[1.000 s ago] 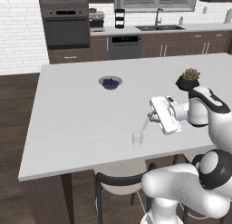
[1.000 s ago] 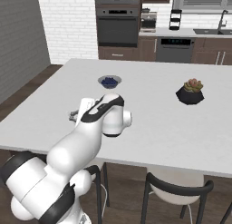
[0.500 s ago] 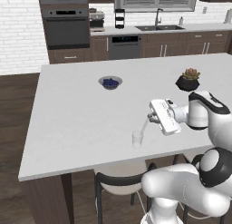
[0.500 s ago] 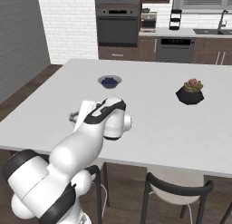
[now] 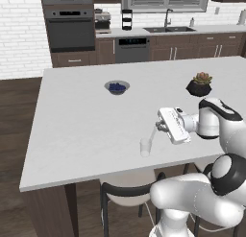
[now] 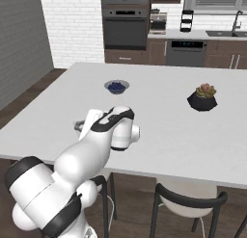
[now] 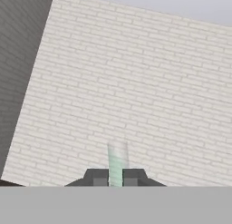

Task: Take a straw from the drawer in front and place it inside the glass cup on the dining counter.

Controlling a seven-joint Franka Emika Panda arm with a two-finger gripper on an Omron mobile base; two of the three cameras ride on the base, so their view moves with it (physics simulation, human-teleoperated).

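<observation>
End effector (image 5: 157, 125) clenched on straw (image 5: 153, 133), hanging just above cup (image 5: 145, 147) on table (image 5: 81, 121). You're mid-insertion; next lower, then release.

The arm (image 5: 211, 183) was glossy white, built of rounded, bulbous segments with dark grey bands at the joints. Its flat white hand (image 5: 174, 125) carried two small dark fingertips (image 7: 96, 177).

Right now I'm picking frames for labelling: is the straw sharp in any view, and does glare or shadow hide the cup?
Left base view: the straw is a thin pale line, the glass cup faint but free of glare; hand view: the straw is a soft, blurred greenish strip between the shut jaws; right base view: evenly lit, the arm covers both.
</observation>
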